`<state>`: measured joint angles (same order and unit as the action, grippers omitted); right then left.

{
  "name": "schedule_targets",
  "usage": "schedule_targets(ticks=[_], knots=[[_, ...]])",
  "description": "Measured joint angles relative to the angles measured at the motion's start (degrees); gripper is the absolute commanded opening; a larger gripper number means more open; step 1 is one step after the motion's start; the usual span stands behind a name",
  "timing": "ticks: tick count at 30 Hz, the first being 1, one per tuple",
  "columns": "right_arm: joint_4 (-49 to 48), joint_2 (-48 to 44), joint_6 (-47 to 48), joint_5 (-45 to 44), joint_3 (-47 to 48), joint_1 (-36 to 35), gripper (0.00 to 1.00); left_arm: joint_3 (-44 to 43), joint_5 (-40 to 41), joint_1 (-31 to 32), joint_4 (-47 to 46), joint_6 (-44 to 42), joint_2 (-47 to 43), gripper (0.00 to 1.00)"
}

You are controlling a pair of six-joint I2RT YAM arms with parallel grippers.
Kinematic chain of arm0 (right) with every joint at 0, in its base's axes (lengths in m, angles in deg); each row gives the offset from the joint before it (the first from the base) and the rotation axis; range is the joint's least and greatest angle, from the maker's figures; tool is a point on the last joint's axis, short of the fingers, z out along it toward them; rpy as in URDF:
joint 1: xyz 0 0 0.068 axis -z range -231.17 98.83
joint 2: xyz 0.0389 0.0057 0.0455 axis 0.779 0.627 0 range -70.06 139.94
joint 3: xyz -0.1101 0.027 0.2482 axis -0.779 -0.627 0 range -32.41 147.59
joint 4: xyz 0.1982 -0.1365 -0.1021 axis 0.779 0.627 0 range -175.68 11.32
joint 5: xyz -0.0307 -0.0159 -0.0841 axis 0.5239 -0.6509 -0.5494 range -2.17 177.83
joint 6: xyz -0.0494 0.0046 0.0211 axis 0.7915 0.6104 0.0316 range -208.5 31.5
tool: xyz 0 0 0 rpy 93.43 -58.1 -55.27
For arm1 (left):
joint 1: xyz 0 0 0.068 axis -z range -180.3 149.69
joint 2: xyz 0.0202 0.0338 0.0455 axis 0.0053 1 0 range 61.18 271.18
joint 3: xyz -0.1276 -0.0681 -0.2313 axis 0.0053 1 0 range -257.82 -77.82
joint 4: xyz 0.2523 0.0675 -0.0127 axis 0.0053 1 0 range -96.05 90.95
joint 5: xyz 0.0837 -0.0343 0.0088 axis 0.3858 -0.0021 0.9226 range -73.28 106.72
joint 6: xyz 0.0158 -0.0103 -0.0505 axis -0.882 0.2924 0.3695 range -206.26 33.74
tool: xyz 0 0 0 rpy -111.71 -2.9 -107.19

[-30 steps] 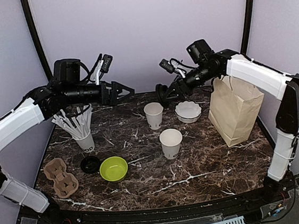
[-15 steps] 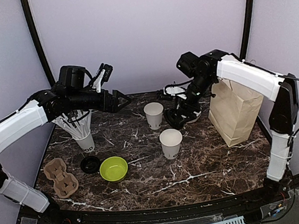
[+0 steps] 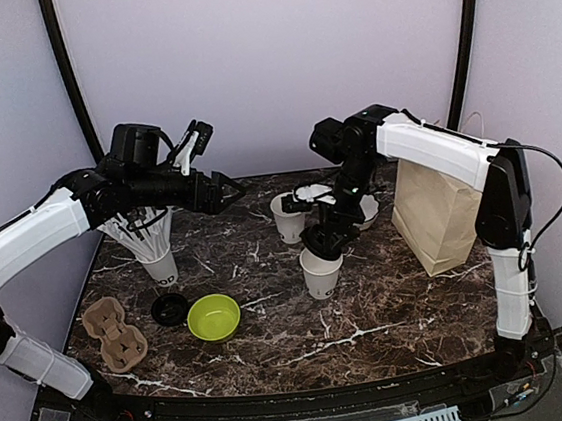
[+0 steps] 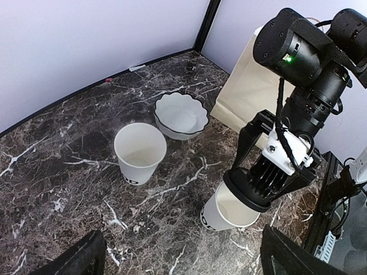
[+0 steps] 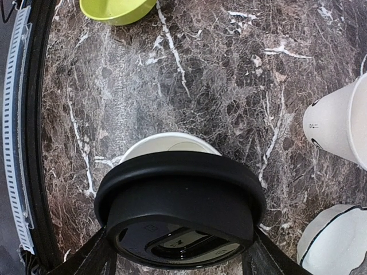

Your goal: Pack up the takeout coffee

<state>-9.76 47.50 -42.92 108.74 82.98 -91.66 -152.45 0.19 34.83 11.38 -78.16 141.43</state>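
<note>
Two open white paper cups of the takeout coffee stand mid-table, the far cup (image 3: 288, 218) (image 4: 140, 152) (image 5: 338, 123) and the near cup (image 3: 321, 273) (image 4: 229, 213) (image 5: 166, 144). My right gripper (image 3: 322, 238) (image 5: 179, 255) is shut on a round black lid (image 4: 255, 195) (image 5: 179, 197). It holds the lid tilted just over the near cup's rim; whether the two touch I cannot tell. A second black lid (image 3: 170, 308) lies on the table at the left. My left gripper (image 3: 229, 189) (image 4: 183, 264) hangs open and empty in the air, left of the cups.
A brown paper bag (image 3: 440, 209) (image 4: 246, 86) stands at the right. A white scalloped bowl (image 3: 364, 209) (image 4: 180, 114) sits to the right of the far cup. At the left are a cup of straws (image 3: 159, 264), a lime-green bowl (image 3: 214, 317) (image 5: 117, 8) and a cardboard cup carrier (image 3: 113, 334).
The right arm has swung down and forward with the black lid, from above the table's back to over the near cup. The left arm has dipped slightly.
</note>
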Motion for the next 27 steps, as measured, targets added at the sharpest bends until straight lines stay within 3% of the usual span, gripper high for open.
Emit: schedule_targets(ticks=[27], knots=[[2.1,0.8,-0.2,-3.7,0.0,-1.9,0.71,1.4,-0.7,0.0,0.1,0.0,-0.1,0.96]])
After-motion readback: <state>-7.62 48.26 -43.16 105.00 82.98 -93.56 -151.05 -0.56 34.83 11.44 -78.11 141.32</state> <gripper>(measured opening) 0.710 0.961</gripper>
